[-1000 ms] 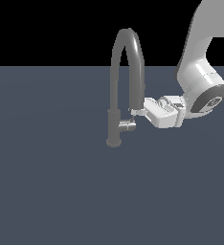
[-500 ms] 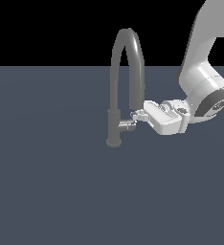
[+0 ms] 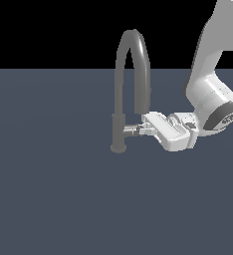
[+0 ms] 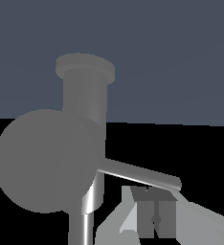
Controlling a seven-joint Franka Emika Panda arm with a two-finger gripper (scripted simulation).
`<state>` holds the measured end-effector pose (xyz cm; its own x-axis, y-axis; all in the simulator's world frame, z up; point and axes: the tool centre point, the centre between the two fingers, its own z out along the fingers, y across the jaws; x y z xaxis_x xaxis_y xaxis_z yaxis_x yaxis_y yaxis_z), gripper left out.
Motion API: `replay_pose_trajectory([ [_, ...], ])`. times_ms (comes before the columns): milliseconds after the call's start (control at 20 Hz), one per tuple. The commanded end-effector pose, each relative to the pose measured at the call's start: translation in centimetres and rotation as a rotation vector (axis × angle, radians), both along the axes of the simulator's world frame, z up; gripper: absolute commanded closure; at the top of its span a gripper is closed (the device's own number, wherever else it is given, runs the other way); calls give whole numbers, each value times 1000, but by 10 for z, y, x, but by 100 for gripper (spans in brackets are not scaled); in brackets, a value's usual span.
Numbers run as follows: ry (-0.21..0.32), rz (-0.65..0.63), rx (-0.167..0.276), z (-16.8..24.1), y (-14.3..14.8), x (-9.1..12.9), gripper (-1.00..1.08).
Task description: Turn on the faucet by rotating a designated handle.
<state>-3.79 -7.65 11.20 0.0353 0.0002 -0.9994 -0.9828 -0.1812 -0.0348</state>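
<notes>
The dark grey gooseneck faucet (image 3: 119, 99) stands mid-scene, its spout arching toward the exterior view's right. The silver handle (image 3: 131, 131) juts sideways from the base post toward that right side. My white gripper (image 3: 145, 129) comes in level from the right, fingertips right at the handle's outer end. In the wrist view the handle (image 4: 44, 160) shows as a big round end face in front of the faucet's post (image 4: 85, 95), with its thin rod lever (image 4: 138, 174) reaching to the tips of my gripper (image 4: 154, 197). The finger pads meet, shut with nothing between them.
The faucet stands on a flat dark blue-grey surface (image 3: 63, 199) that fills the scene. My white arm (image 3: 208, 94) comes down from the upper right of the exterior view. No other objects show.
The gripper has dropped from beside the spout down to the handle's level, and its tips now sit at the handle's end. The faucet post has not moved.
</notes>
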Motion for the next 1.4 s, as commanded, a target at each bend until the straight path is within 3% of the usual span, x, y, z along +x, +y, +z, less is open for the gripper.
replay_pose_trajectory([
  [0,20,-4,-1,-21,-1,-6,108],
  [250,37,-6,0,-45,-3,-12,108],
  [300,-1,2,5,-21,-1,-1,108],
  [850,34,-5,0,-70,0,3,108],
  [900,34,-5,0,-70,0,3,108],
  [950,-10,7,13,-38,-1,12,108],
  [1350,14,0,6,-65,2,22,108],
])
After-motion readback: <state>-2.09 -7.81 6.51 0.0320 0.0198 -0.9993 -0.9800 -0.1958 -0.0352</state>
